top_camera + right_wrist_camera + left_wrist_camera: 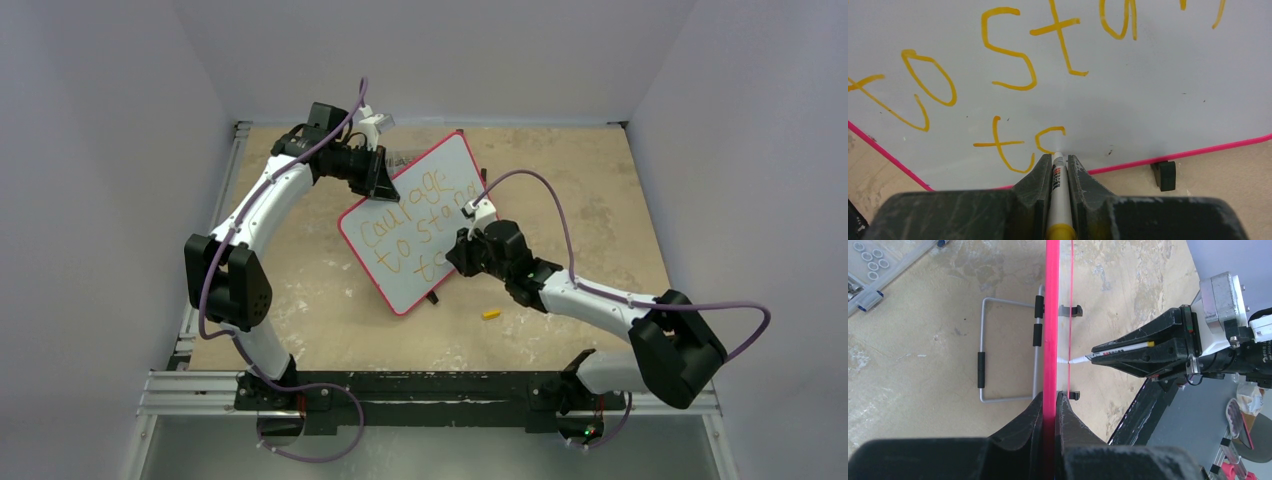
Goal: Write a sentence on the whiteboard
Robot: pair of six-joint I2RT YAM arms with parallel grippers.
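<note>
Now, arm bases: bolted on the near side of the whiteboard [445,165], one to each side, so both arms reach in toward it.
Loose cap: a small yellow piece [490,314] lies on the table just off the board's near corner, probably the marker's cap, parked out of the way.
Right gripper [1055,161]: at the board's near edge, jaws pinching the marker [1059,200] along its barrel so the tip points straight at the face.
Marker tip: touching the board's face at a half-drawn curve beside the "t" of the third line.
Sentence [415,225]: orange-yellow, "courage" across the board's far part, "to stand" mid-board, and a third line just begun near the lower rim; I judge "tall" is mostly left to write.
Whiteboard pose: tipped up off the table, its lower rim resting on black clips [1164,175], the face turned toward the right arm.
Left gripper [1050,405]: at the board's far upper edge, jaws pressed on the red-pink rim, likely bracing it against the pen's push.
Wire stand [983,360]: behind the board, clipped to its rim.
Clear parts box [870,262]: beyond the board's back.
Table [600,200]: pale, scuffed wood with white smears.
Walls [100,100]: plain grey-lilac panels on three sides.
</note>
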